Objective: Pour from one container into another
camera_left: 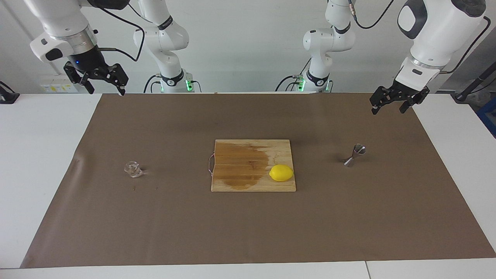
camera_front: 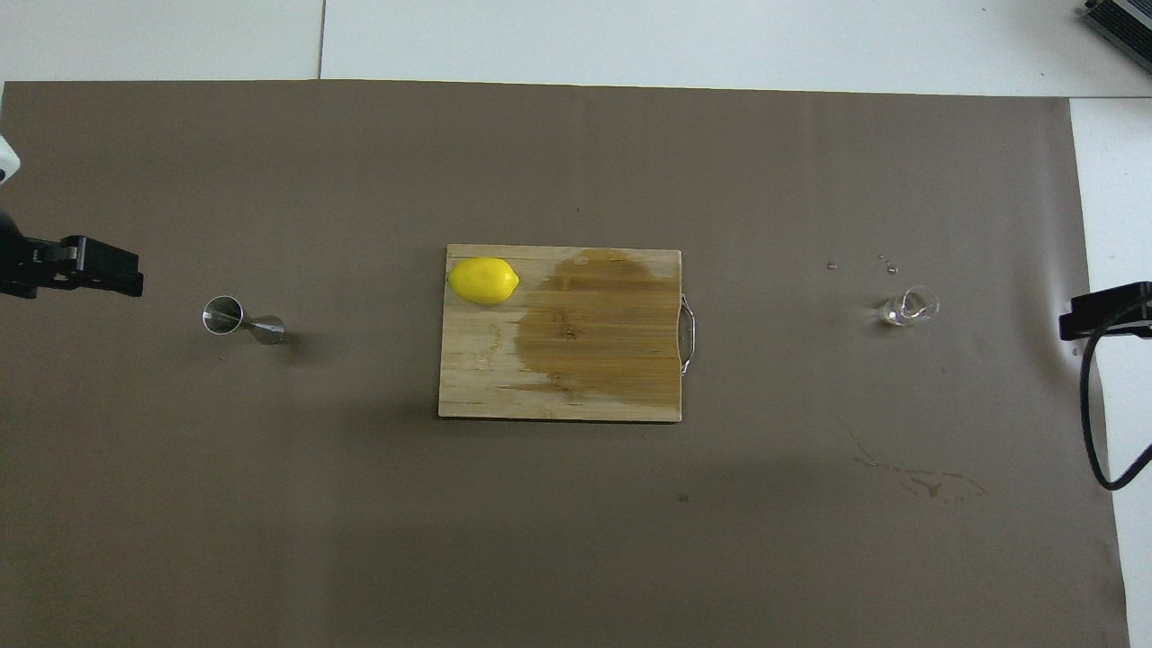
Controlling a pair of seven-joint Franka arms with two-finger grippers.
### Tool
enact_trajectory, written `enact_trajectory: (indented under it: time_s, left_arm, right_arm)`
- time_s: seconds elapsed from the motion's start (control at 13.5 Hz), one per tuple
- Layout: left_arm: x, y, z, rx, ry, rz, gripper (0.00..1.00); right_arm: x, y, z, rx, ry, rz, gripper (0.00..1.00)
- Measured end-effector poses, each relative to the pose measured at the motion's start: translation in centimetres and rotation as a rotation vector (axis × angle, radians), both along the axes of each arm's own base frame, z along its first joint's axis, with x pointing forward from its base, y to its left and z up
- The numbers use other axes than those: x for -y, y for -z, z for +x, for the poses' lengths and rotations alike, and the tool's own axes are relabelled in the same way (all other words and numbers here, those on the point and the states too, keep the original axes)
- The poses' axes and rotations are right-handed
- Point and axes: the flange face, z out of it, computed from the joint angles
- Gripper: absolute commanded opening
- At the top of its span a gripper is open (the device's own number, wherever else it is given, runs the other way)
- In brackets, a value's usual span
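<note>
White walls stand at the robots' end of the room, and a big brown mat (camera_left: 248, 232) covers the worktop (camera_left: 38, 174).

Both arms wait up high at the ends of the mat. The right claw (camera_left: 101, 82) hangs by the middle of the mat's short edge on its side, with its fingers spread apart. The left claw (camera_left: 392, 104) hangs by the middle of the other short edge, and its fingers are spread too. Neither one holds anything.

The little glass cup (camera_left: 133, 169) sits on the mat toward the right arm's end of the worktop. It is about as far from the robots as the right claw, so that claw would have to go in and down to reach it. The right arm is much the nearer one to the cup. The cup is clear, short and bumpy, and it stands upright. I cannot tell how much is inside.

The steel jigger (camera_left: 354, 155) stands toward the left arm's end, well apart from the cup. It is grey and pinched in the middle, open at the top.

Between them lies a wooden board (camera_left: 232, 182) with a wet stain, and a yellow lemon (camera_left: 281, 173) rests on it.

Nothing has been poured yet, I think. The cup must be carried over the board to the jigger.
</note>
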Motion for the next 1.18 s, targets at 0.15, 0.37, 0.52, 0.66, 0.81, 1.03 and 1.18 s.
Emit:
enact_trajectory:
  time_s: [0.15, 0.37, 0.52, 0.66, 0.81, 1.03, 1.18]
  left_arm:
    - [0.0, 0.0, 0.0, 0.0, 0.0, 0.0, 1.0]
    - [0.1, 0.0, 0.0, -0.001, 0.001, 0.0, 1.0]
    - [0.0, 0.0, 0.0, -0.001, -0.001, 0.0, 1.0]
    - [-0.2, 0.0, 0.0, -0.001, -0.004, 0.0, 1.0]
    - [-0.3, 0.0, 0.0, -0.001, -0.005, 0.0, 1.0]
    - [-0.3, 0.0, 0.0, -0.002, -0.006, 0.0, 1.0]
    - [-0.3, 0.0, 0.0, -0.002, -0.006, 0.0, 1.0]
  right_arm:
    - [-0.4, -0.1, 0.0, 0.002, 0.009, 0.001, 1.0]
    - [-1.6, -0.1, 0.0, 0.004, 0.02, 0.001, 1.0]
    - [-1.7, -0.2, 0.0, 0.005, 0.023, 0.001, 1.0]
    - [-1.6, -0.2, 0.0, 0.006, 0.024, 0.001, 1.0]
    - [-1.6, -0.2, 0.0, 0.007, 0.025, 0.001, 1.0]
    - [-1.7, -0.3, -0.1, 0.007, 0.024, 0.001, 1.0]
    - [-1.9, -0.3, -0.1, 0.007, 0.02, 0.001, 1.0]
